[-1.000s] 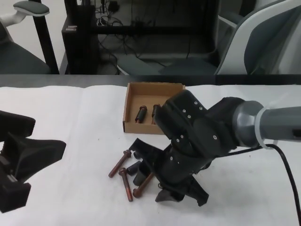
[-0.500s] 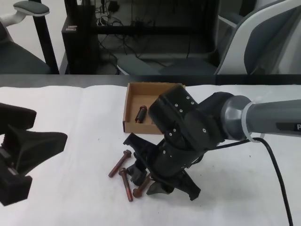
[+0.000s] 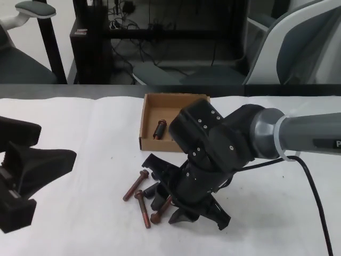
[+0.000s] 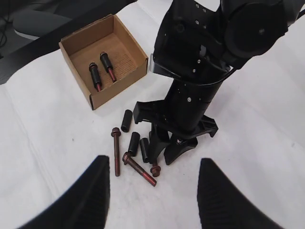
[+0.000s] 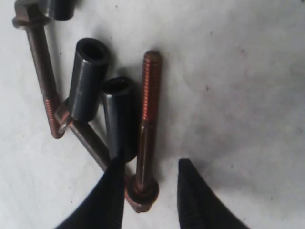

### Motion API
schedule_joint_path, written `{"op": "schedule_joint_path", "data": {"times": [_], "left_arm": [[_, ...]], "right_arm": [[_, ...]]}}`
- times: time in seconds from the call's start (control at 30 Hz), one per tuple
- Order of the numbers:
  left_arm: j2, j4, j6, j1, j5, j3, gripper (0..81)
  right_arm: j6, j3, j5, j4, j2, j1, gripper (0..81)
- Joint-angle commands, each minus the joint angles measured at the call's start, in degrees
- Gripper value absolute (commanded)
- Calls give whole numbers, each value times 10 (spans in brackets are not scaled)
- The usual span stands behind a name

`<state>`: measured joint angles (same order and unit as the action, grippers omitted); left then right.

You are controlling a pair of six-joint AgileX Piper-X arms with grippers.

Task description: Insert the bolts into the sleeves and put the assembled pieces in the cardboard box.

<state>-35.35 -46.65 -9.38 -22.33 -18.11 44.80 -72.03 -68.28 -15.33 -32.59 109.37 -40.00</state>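
Right jaws open over a loose bolt, left jaws open and holding nothing.

I see my right gripper down at the white-covered table, jaws spread, with the head end of a copper-coloured bolt lying between the fingers and not clamped. A black sleeve lies right alongside that bolt, a second sleeve just beside it, and a third sleeve sits apart on the box side. Two more bolts lie in the same pile. From the high view, the cardboard box is at 12 o'clock from the pile, with two assembled pieces lying inside. My left gripper hangs at 9 o'clock, jaws wide open, well apart from everything.
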Motion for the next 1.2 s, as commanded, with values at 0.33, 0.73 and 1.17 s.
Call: {"op": "schedule_joint_path", "data": {"times": [0.33,0.73,1.17], "left_arm": [[7,7,-1,-1,3,1,559],[7,6,-27,-1,18,1,559],[12,6,-27,-1,19,1,559]], "right_arm": [[4,-6,-7,-2,16,2,374],[-1,-9,-18,0,32,2,371],[4,-22,-39,-1,47,2,11]]}}
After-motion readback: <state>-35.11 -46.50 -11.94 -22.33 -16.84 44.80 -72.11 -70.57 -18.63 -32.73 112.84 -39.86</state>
